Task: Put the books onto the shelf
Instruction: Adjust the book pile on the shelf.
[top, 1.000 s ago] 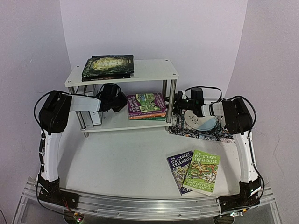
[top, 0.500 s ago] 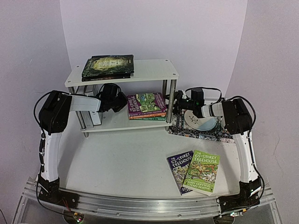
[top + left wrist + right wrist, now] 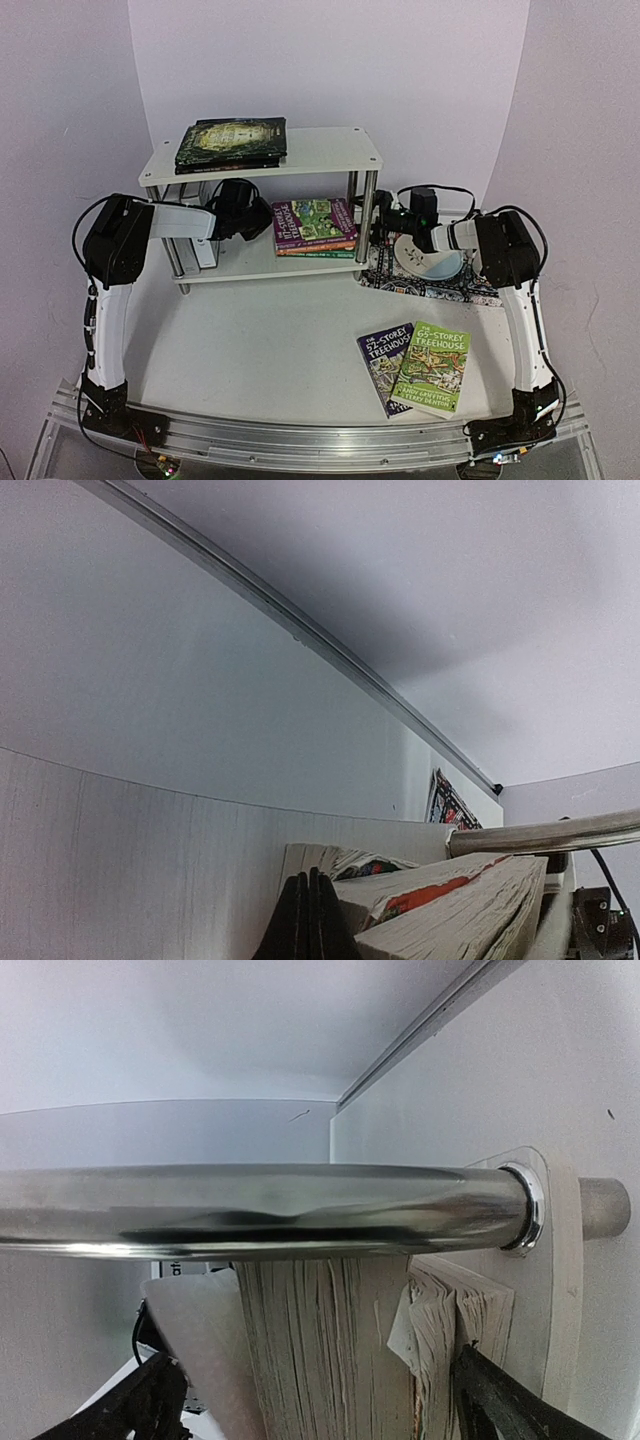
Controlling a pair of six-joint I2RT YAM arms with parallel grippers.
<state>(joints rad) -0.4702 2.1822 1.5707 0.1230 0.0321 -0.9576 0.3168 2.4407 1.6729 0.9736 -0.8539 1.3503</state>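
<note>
Left pincer (image 3: 308, 880): clenched, empty, inside shelf (image 3: 300, 150) lower tier. Right pincer (image 3: 320, 1400): released, fingers either side of book stack (image 3: 314, 226). Two Treehouse paperbacks (image 3: 415, 368) on near table (image 3: 270, 340).

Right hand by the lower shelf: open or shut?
Open. In the wrist view the right hand has its fingers wide apart, either side of the books.

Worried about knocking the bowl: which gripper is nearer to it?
Right. The right gripper is by the shelf post, just left of the bowl; the left gripper is far off, beyond the book stack.
</note>
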